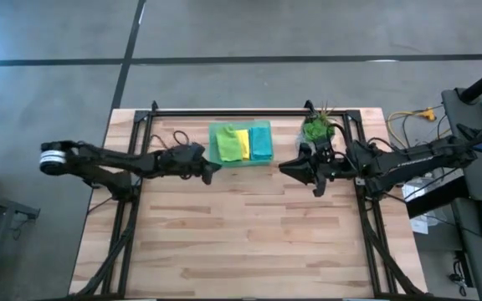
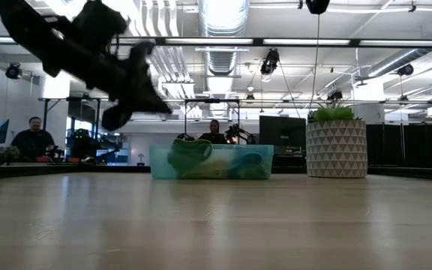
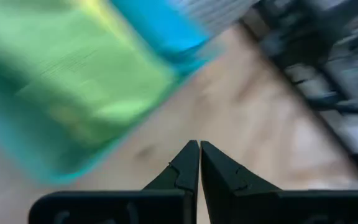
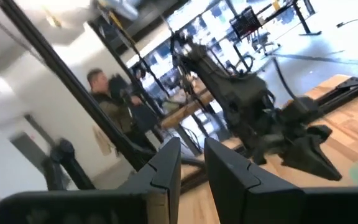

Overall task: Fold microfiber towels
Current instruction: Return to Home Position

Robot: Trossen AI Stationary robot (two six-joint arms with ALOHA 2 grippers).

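At the far centre of the slatted light-wood table (image 1: 249,234), a translucent green rectangular tray (image 1: 239,164) holds soft folded microfiber towels side by side: lime green towel (image 1: 224,144), yellow towel (image 1: 243,144), teal-blue towel (image 1: 261,144). Just near-left of the tray, the left gripper (image 1: 214,173) hangs raised, fingers pressed together on nothing. To the right, the right gripper (image 1: 291,167) shows fingers slightly parted, empty, beside a plant in a white triangle-patterned pot (image 2: 336,148). A person (image 4: 101,93) is beyond the table.
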